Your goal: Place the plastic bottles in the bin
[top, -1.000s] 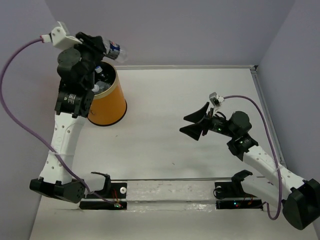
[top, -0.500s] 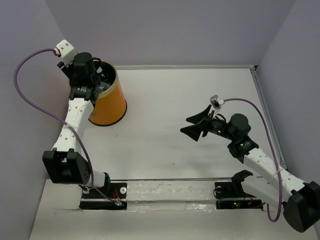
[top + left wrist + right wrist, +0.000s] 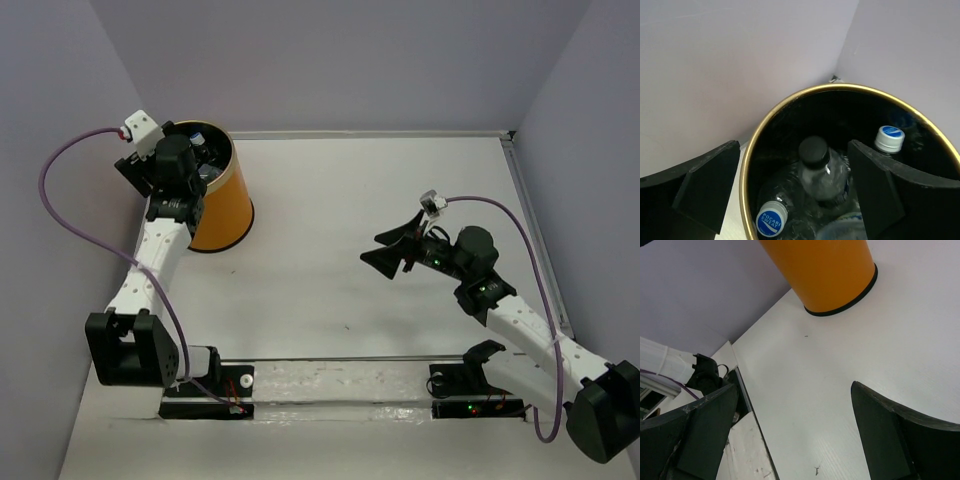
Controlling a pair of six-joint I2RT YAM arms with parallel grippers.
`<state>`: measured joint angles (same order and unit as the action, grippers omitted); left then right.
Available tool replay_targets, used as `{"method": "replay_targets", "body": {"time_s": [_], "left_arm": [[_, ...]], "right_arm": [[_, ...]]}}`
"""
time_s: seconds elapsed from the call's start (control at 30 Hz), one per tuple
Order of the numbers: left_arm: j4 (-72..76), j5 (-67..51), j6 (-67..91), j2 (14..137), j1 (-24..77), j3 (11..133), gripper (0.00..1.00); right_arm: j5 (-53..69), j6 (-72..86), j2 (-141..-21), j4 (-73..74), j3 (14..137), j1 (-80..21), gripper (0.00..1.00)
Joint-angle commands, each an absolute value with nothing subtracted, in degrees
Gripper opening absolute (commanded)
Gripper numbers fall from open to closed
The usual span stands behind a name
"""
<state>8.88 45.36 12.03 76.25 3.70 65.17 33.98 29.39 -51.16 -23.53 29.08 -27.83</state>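
Observation:
The orange bin (image 3: 228, 205) stands at the table's far left corner. Inside its black well (image 3: 790, 125) lie the plastic bottles: one with a dark cap (image 3: 815, 151), one with a white-and-blue cap (image 3: 769, 221), and one with a white cap (image 3: 889, 138) at the right. My left gripper (image 3: 792, 160) hangs open just above the bin's gold rim (image 3: 752, 150), with nothing between its fingers. In the top view the left wrist (image 3: 175, 165) covers the bin's left side. My right gripper (image 3: 372, 249) hovers open and empty over bare table, with the bin (image 3: 830, 270) far ahead of it.
Purple walls close in the table at the back, left and right. A raised strip (image 3: 530, 220) runs along the right edge. The arm bases and a black rail (image 3: 340, 385) line the near edge. A purple cable (image 3: 60, 200) loops left of the bin.
The left gripper held a bottle raised behind the bin a second ago. It swung over the bin's mouth and opened; the bottle has left its jaws. The right arm barely moved.

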Motion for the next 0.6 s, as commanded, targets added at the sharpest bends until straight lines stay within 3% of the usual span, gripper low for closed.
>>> {"method": "replay_targets", "body": {"time_s": [0.0,0.27,0.57], "left_arm": [[6.52,39.56,17.05,67.6,4.48,67.32,0.99],[2.2,15.85,19.6,53.89,6.42,69.26,0.99],[4.83,-15.7,24.87,39.74,6.68,59.34,0.99]], "right_arm": [[31.82,30.06,-50.71,-23.82,30.76,-28.3,1.0],[26.9,28.48,-45.97,-18.2,34.09,-28.3,1.0],[15.47,27.6,-33.94,-8.03,45.42,-28.3,1.0]]}}
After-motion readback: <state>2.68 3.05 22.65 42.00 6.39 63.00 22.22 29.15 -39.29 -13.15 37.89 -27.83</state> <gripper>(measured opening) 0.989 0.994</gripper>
